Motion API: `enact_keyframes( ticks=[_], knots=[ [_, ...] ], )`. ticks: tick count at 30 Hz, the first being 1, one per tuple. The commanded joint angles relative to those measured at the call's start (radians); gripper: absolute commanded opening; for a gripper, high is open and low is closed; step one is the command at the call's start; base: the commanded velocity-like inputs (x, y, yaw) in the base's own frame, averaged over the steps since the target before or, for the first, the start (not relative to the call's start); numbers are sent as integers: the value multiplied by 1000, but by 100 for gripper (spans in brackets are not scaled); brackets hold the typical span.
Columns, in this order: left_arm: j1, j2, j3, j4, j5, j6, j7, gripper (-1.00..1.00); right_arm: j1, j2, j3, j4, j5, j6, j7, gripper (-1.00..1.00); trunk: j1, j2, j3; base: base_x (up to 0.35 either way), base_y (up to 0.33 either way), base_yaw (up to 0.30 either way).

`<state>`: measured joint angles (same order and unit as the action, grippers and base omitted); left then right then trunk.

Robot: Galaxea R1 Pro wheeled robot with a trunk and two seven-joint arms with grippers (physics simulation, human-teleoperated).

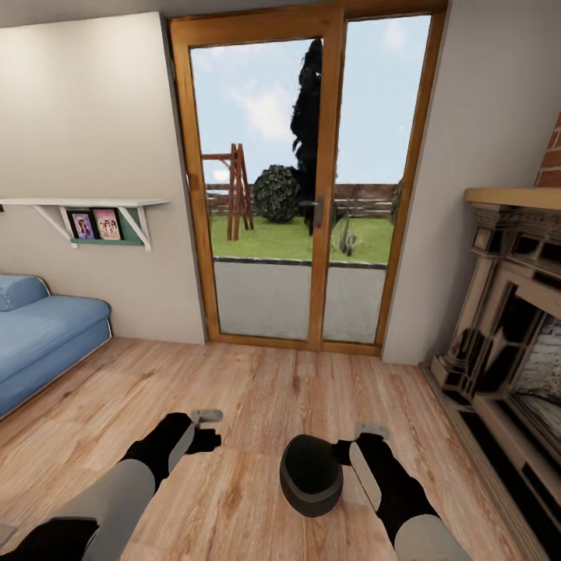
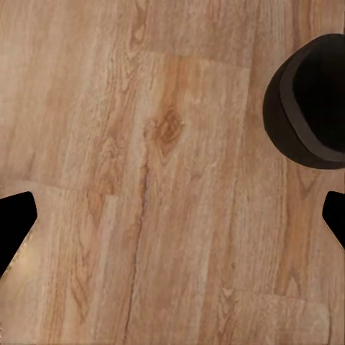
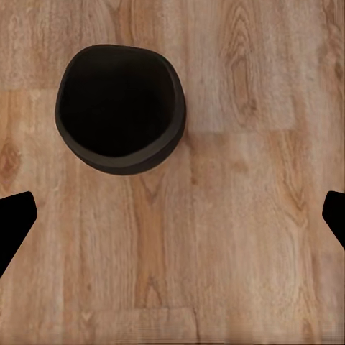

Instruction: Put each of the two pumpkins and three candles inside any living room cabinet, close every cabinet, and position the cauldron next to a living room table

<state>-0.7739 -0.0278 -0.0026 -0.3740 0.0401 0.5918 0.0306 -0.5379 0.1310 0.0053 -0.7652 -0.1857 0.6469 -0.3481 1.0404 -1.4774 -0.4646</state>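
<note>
Living room, light wood-plank floor point(image 1: 257, 389); wood-framed glass patio door point(image 1: 312, 187) straight ahead in the head view, blue sofa point(image 1: 39, 335) at the left, stone-and-brick fireplace point(image 1: 506, 327) at the right, white wall shelf point(image 1: 93, 204) carrying two small framed pictures point(image 1: 95, 224).

Left gripper point(image 1: 209, 428): in its wrist view the two dark fingertips point(image 2: 14, 223) sit at opposite frame edges, wide apart, bare floor between them. Nothing held.

Right gripper point(image 1: 354, 448): fingertips point(image 3: 14, 223) likewise spread to the frame edges, nothing between them but floor. In the head view this gripper sits just beside the pot; contact cannot be judged.

Small round black cauldron point(image 1: 312, 474): stands upright on the floor between the two arms, nearer the right one, wide mouth facing up. Round body, so no long axis to report. The right wrist view looks straight down into it point(image 3: 118, 108): interior dark, no contents visible. The left wrist view catches only part of its rim and wall point(image 2: 309, 100) at the frame edge. The door, sofa and fireplace appear in the head view, not the wrist views.
</note>
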Motion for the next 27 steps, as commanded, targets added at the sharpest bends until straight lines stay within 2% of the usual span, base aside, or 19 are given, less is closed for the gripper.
enact_keyframes(
  ticks=[1, 5, 8, 18, 27],
  knots=[
    [-1, 0, 0, 1, 5, -10, 8, 100, -2, 0, -3, 2, -11, 2, -9, 100, 0, -1, -1, 7, 0, 0],
    [-4, -3, -1, 13, 2, -84, 19, 100, -4, 4, -9, 9, -11, 4, -9, 100, 0, -1, -1, 131, 0, 0],
    [-5, -3, -2, 15, 1, -101, 21, 100, -4, 7, -5, 11, -11, 4, -8, 100, 0, -1, -1, 256, 0, 0],
    [-5, -3, -1, 17, 2, -112, 23, 100, -4, 11, 1, 13, -12, 4, -3, 100, 0, -1, -1, 119, 0, 0],
    [-5, -4, -2, 21, 0, -110, 17, 100, -4, 13, 1, 16, -12, 4, 1, 100, 0, -1, -1, 268, 0, 0]
  ],
)
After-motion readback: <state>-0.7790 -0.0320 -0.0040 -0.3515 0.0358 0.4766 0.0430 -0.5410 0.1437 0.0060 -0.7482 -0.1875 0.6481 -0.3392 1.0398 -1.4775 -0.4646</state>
